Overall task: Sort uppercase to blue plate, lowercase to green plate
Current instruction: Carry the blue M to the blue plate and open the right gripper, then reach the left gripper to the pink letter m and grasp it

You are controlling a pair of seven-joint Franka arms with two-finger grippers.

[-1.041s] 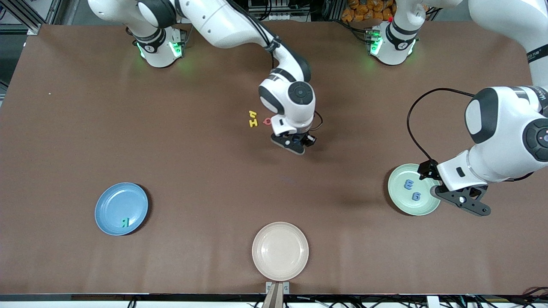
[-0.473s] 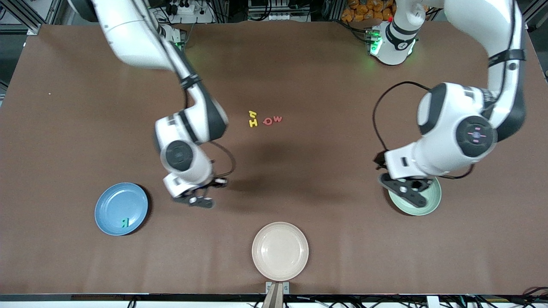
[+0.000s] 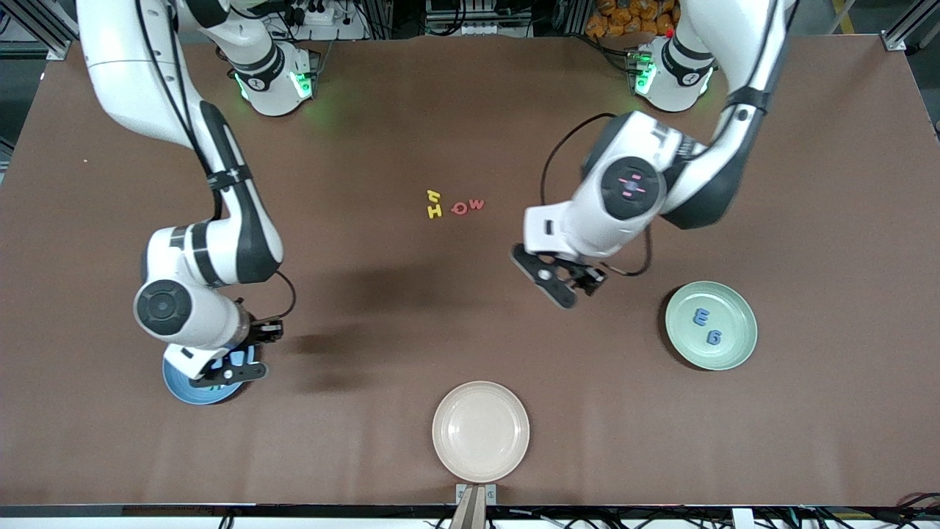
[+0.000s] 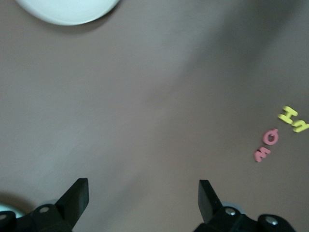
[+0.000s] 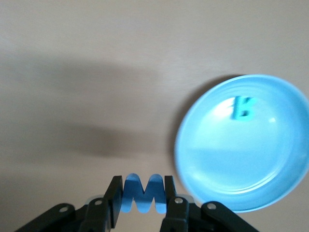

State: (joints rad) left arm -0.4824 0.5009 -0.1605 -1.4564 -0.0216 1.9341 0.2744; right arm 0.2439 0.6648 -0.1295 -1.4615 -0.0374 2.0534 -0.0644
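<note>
Right gripper (image 5: 141, 200) clamped on dark blue M (image 5: 142, 193) over blue plate (image 5: 270, 179), left gripper (image 4: 143, 203) apart

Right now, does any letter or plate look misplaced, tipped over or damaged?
Nothing stands out. The green plate holds two light blue letters, the blue plate the teal R; the cream plate sits flat.

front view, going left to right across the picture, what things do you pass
blue plate under the right hand holding the dark blue M → yellow letters → cream-white plate → left hand → green plate
</note>
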